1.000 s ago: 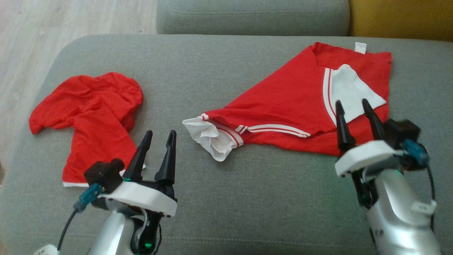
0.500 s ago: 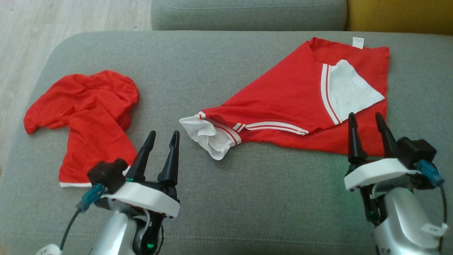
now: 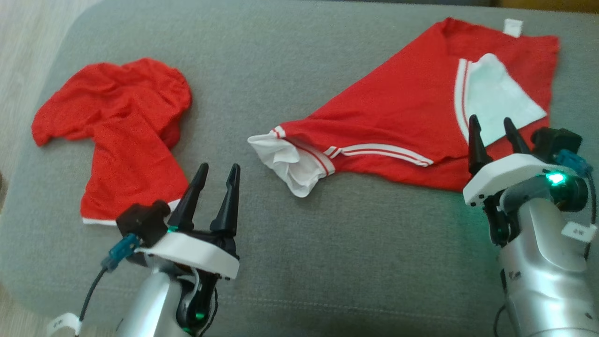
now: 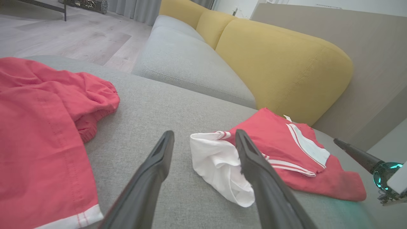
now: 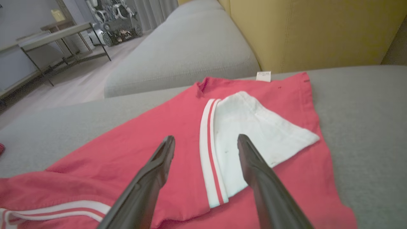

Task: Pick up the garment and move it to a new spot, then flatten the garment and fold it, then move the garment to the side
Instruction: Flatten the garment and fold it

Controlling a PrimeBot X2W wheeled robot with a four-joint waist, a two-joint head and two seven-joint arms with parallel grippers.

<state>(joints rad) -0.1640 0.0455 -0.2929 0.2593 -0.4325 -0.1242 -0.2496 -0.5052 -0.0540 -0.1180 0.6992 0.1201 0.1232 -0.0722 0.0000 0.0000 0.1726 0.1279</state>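
A red garment with white striped sleeves (image 3: 398, 121) lies spread on the grey sofa seat (image 3: 290, 56) at the right; one white sleeve (image 3: 290, 161) bunches at its left end. It also shows in the left wrist view (image 4: 273, 140) and the right wrist view (image 5: 152, 136). A second, crumpled red garment (image 3: 126, 131) lies at the left. My right gripper (image 3: 490, 118) hovers open over the striped garment's near right part, by the folded white sleeve (image 5: 254, 127). Open and holding nothing, my left gripper (image 3: 219, 165) sits between the two garments, beside the crumpled one's white hem.
A yellow sofa back (image 4: 286, 63) and another grey cushion (image 4: 184, 60) stand behind the seat. Wooden floor (image 3: 18, 37) lies past the seat's left edge. A metal-framed table (image 5: 47, 41) stands across the room. Bare grey seat (image 3: 355, 243) lies in front of both garments.
The head camera has tilted down, so the whole picture shifted. Relative to the striped garment, my right gripper drew back a little, then came forward again. Both grippers stayed open.
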